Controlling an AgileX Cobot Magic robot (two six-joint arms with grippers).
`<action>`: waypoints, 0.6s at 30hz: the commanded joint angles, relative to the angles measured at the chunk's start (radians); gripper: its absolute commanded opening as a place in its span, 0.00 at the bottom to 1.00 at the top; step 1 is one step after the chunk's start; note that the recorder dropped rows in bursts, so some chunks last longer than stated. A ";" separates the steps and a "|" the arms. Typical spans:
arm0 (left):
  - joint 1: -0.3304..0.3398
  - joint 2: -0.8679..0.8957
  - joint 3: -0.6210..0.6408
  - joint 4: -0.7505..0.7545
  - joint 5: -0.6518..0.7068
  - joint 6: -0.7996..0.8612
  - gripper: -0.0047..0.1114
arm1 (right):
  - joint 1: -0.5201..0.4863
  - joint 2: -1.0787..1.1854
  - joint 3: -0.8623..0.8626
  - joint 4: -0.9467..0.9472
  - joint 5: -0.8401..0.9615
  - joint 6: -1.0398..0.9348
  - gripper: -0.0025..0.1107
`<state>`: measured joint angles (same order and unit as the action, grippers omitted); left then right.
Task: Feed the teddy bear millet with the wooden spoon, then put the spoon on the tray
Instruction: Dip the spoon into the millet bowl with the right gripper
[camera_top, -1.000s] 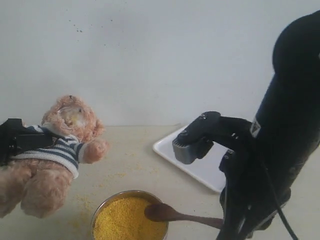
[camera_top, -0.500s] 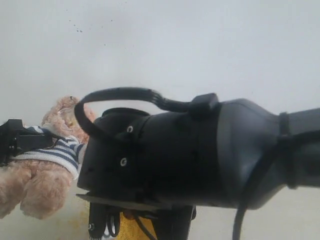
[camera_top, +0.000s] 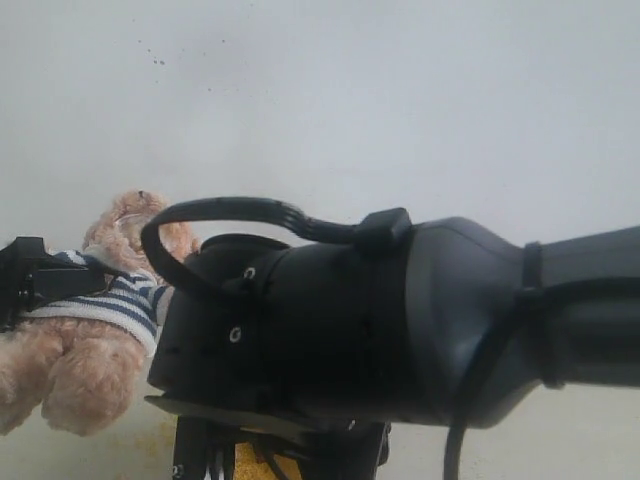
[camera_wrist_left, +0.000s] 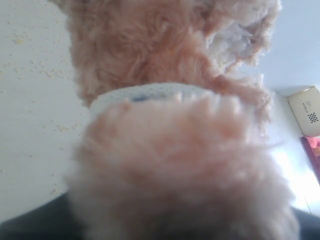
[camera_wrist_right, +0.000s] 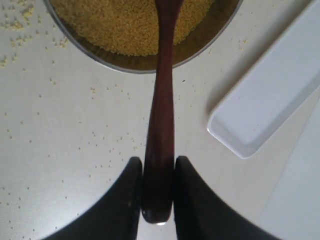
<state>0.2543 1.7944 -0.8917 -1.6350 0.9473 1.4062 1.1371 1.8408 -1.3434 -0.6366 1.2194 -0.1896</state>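
Note:
The teddy bear (camera_top: 110, 300) hangs tilted at the left, and my left gripper (camera_top: 35, 278) is shut on its striped shirt. In the left wrist view the teddy bear's fur (camera_wrist_left: 175, 165) fills the picture and hides the jaws. My right gripper (camera_wrist_right: 158, 170) is shut on the end of the wooden spoon's (camera_wrist_right: 161, 105) handle. The handle reaches out over the yellow millet (camera_wrist_right: 115, 22) in the metal bowl (camera_wrist_right: 135, 64); the spoon's oval end is out of frame. The white tray (camera_wrist_right: 267, 97) lies beside the bowl. A sliver of millet (camera_top: 268, 464) shows under the arm.
My right arm's black wrist (camera_top: 400, 320) blocks most of the exterior view, hiding bowl and tray there. Loose grains (camera_wrist_right: 30, 35) are scattered on the beige table. A small white box (camera_wrist_left: 307, 106) lies beyond the bear. A white wall stands behind.
The right arm has swung across the exterior camera, covering the bowl, spoon and tray seen a second ago, and has since shifted slightly left. The bear and left gripper have stayed put.

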 joint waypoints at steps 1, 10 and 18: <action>0.003 -0.003 0.001 -0.021 0.029 0.005 0.08 | -0.008 -0.004 -0.006 0.014 0.002 0.006 0.02; 0.003 -0.003 0.001 -0.021 0.058 0.000 0.08 | -0.173 -0.020 -0.006 0.275 -0.035 -0.063 0.02; 0.003 -0.003 0.001 -0.021 0.058 0.000 0.08 | -0.193 -0.064 -0.006 0.329 -0.118 -0.084 0.02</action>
<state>0.2543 1.7944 -0.8917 -1.6368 0.9759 1.4062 0.9499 1.7993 -1.3434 -0.3173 1.1141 -0.2617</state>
